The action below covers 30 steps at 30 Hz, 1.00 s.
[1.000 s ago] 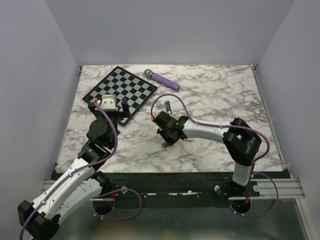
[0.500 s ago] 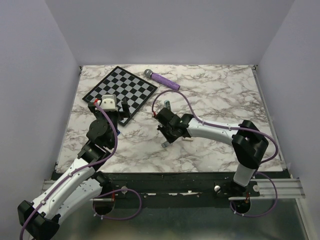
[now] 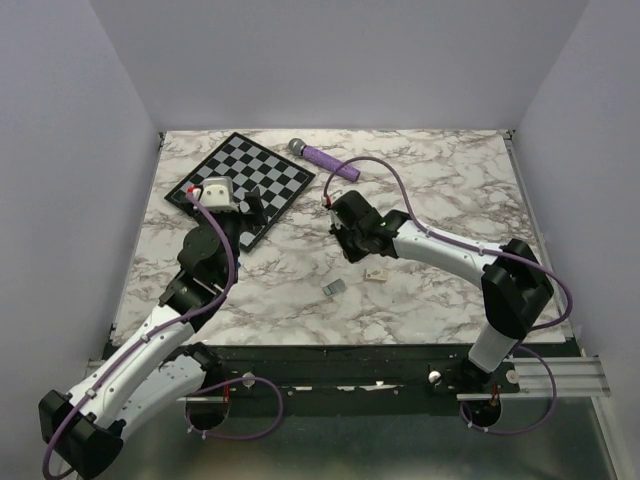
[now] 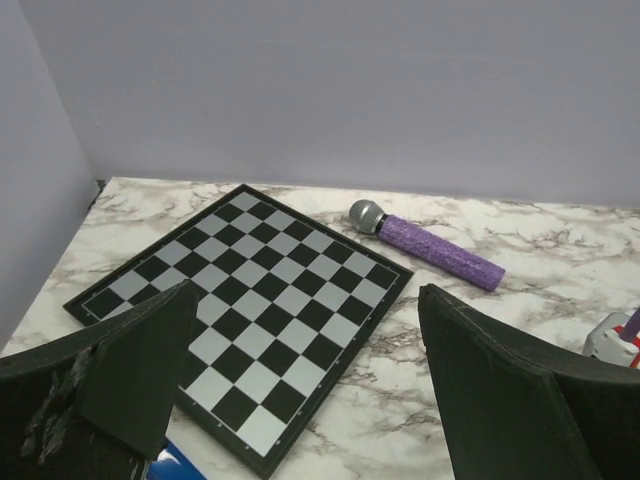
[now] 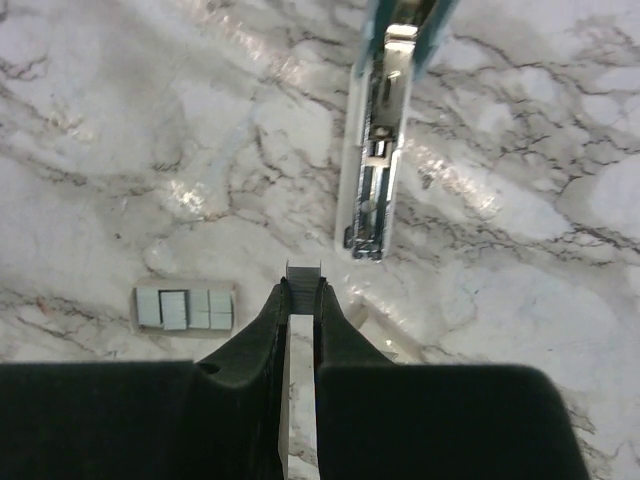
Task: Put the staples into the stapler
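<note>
The stapler (image 5: 372, 150) is lying open on the table (image 5: 120, 120), with its shiny silver track facing up. In the right wrist view it is sitting just ahead of the right gripper (image 5: 302, 300) and a little to the right. The right gripper is pinching a short row of staples (image 5: 303, 268) between its tips. The staples are hanging just beside the near end of the track, not inside it. I cannot tell if they are touching it. A small box (image 5: 185, 307) with more staples is lying on the table to the left of the tips.

From above, the right gripper (image 3: 345, 230) is sitting over the middle of the table, near the corner of the chessboard (image 3: 240, 180). I cannot make out the stapler under it. A small gray piece (image 3: 334, 287) and a small cream piece (image 3: 377, 274) are lying on the table closer to the arm bases.

The left gripper (image 3: 250, 210) is hanging over the near edge of the chessboard, apart from the stapler. Its fingers (image 4: 140, 370) are spread wide and holding nothing. A purple microphone (image 3: 325, 158) is lying past the chessboard, toward the back wall.
</note>
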{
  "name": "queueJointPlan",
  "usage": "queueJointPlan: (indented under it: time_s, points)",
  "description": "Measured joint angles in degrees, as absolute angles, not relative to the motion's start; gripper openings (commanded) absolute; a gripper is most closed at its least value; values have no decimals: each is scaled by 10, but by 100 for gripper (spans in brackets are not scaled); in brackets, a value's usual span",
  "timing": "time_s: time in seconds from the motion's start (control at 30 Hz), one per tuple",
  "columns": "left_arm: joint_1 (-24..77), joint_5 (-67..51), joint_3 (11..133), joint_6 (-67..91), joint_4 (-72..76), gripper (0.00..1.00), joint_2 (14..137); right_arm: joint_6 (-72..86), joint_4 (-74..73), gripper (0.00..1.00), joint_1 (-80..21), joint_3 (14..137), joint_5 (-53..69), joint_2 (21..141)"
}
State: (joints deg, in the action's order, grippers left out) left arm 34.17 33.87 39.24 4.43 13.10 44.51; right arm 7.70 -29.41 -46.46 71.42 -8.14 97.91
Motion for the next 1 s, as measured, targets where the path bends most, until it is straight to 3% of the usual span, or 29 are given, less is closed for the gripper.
queueJointPlan:
  time_s: [0.4, 1.0]
  points:
    - [262, 205, 450, 115, 156, 99, 588, 38, -191, 12, -405, 709, -70, 984]
    - [255, 188, 435, 104, 158, 99, 589, 27, -144, 12, -404, 684, -41, 1030]
